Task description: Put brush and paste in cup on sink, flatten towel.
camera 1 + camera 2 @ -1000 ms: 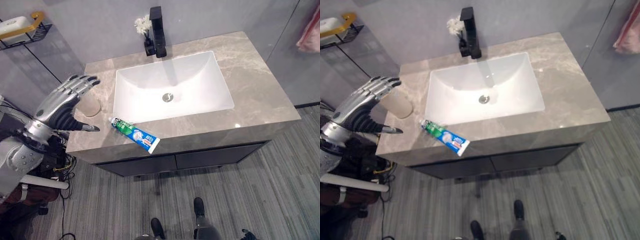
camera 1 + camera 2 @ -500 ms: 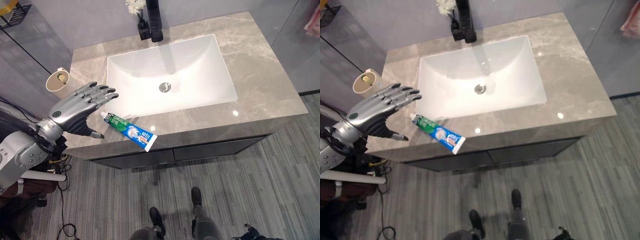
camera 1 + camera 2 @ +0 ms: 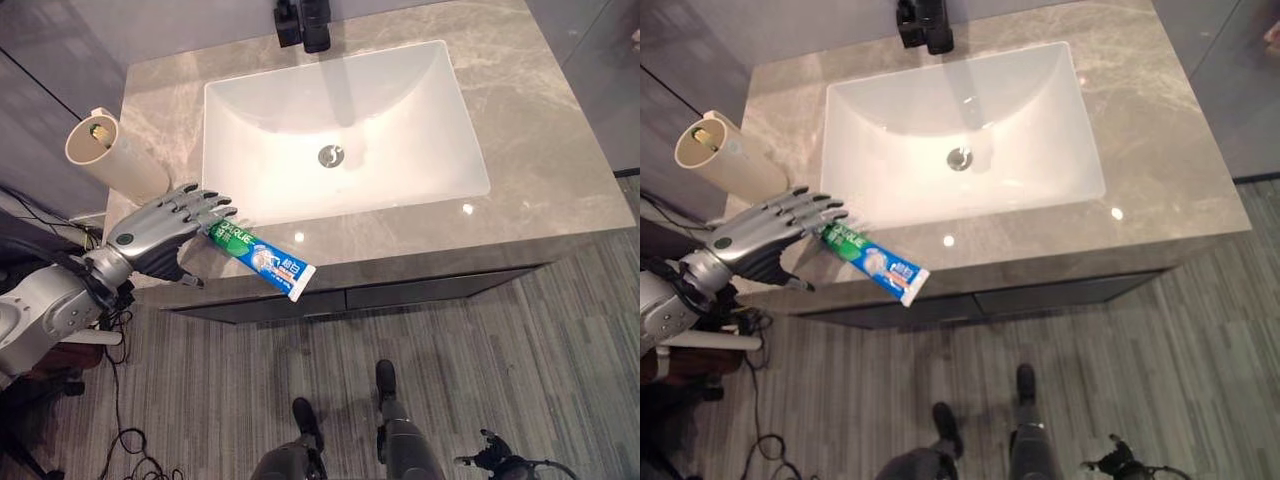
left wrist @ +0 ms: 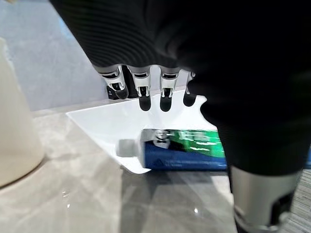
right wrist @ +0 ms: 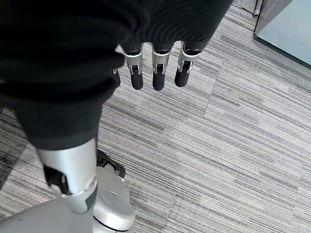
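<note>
While spread over the front left part of the marble surface [image 3: 540,160], left robot hand [image 3: 160,232] with fingers straight and apart, thumb held off to the side, holding nothing; fingertips [image 3: 222,211] right at the capped end of the toothpaste tube [image 3: 262,263], contact not certain. Tube lying flat and slanted near the front edge of the surface, just in front of the front left corner of the white sink basin [image 3: 340,125], its flat tail end reaching the front edge. Seen in the left wrist view, tube [image 4: 182,149] lying past the dark fingertips, cap toward the cup side. Beige cup [image 3: 112,155] at the left edge of the surface, tilted in the head views, something small and yellowish showing inside its mouth, too small to identify. Cup well apart from the tube, close behind the left robot hand. Black faucet [image 3: 308,14] at the back edge of the surface, behind the basin, drain [image 3: 331,156] in the basin's middle. Right robot hand [image 5: 153,63] hanging over the grey striped floor [image 5: 233,145], fingers straight and relaxed, empty.
</note>
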`<state>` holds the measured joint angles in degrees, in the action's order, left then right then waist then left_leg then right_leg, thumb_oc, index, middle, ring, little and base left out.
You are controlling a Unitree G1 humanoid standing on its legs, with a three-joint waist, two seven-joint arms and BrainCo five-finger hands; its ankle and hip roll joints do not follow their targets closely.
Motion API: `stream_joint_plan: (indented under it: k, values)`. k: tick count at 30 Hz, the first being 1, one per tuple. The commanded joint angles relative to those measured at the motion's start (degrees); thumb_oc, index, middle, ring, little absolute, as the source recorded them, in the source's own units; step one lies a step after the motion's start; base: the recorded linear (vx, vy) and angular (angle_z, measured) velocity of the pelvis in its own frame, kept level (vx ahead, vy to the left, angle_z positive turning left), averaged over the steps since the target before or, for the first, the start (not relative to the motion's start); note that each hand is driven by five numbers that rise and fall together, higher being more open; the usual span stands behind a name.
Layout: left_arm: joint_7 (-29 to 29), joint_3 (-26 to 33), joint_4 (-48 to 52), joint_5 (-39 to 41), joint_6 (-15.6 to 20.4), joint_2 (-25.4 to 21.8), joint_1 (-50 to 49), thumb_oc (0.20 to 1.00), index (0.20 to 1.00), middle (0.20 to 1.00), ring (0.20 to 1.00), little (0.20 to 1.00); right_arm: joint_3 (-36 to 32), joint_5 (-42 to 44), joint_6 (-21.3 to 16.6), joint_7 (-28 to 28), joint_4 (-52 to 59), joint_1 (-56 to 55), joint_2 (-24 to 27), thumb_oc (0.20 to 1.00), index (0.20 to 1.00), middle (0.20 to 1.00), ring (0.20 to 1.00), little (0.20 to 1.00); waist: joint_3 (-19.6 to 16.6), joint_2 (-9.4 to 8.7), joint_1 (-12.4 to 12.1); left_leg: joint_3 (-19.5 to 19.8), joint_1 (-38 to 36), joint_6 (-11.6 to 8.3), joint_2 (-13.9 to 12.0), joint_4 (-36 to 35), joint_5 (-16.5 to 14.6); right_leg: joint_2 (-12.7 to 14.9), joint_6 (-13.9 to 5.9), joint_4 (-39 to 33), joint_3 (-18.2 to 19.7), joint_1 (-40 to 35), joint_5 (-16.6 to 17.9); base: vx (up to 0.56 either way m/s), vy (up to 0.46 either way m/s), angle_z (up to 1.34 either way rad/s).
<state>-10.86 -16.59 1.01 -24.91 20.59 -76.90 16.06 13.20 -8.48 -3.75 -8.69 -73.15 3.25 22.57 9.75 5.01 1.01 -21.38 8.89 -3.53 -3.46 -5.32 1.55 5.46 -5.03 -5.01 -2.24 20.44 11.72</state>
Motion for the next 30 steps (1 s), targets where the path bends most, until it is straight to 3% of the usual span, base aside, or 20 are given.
stream_joint_plan:
  k: [1,14,22,30]
  values:
    - [-2.47,1.88,-1.11,0.01,-0.84,-2.23,1.42,1.0,1.0,1.0,1.0,1.0,2.57,1.77,0.25,-1.23,-0.56,-0.03,-0.5,1.0,1.0,1.0,1.0,1.0,-1.01,-0.42,1.03,7.51,4.07,-3.66,-4.07,0.32,4.82,5.83,-5.26,0.01,-0.86,-1.3,2.4,0.0,0.0,0.0]
    - [-2.54,5.22,-1.38,3.7,-1.77,1.47,0.86,1.0,1.0,1.0,1.0,1.0,2.87,1.66,0.48,-1.56,-0.22,-0.04,-0.69,1.0,1.0,1.0,1.0,1.0,-2.0,-0.27,1.32,7.46,4.06,-3.98,-4.81,0.32,4.77,5.15,-4.77,0.01,-0.26,-0.95,1.69,0.02,-0.001,0.0]
    - [-2.3,3.79,-2.99,6.49,-2.61,5.0,3.11,1.0,1.0,1.0,1.0,1.0,2.61,2.5,0.72,-1.69,-0.51,-0.55,-1.1,1.0,1.0,1.0,1.0,1.0,-1.9,-0.42,1.69,7.58,4.51,-4.11,-5.14,0.32,4.86,4.58,-4.43,0.01,0.22,-0.49,1.56,0.01,-0.008,0.0]
    - [-2.0,3.19,-3.06,6.04,-2.77,5.39,3.83,1.0,1.0,1.0,1.0,1.0,2.48,2.81,0.6,-1.79,-0.45,-0.75,-1.14,1.0,1.0,1.0,1.0,1.0,-1.91,-0.52,2.14,6.99,4.33,-4.14,-5.52,0.32,4.67,4.13,-4.25,0.01,1.11,-0.1,1.55,0.0,0.0,0.0]
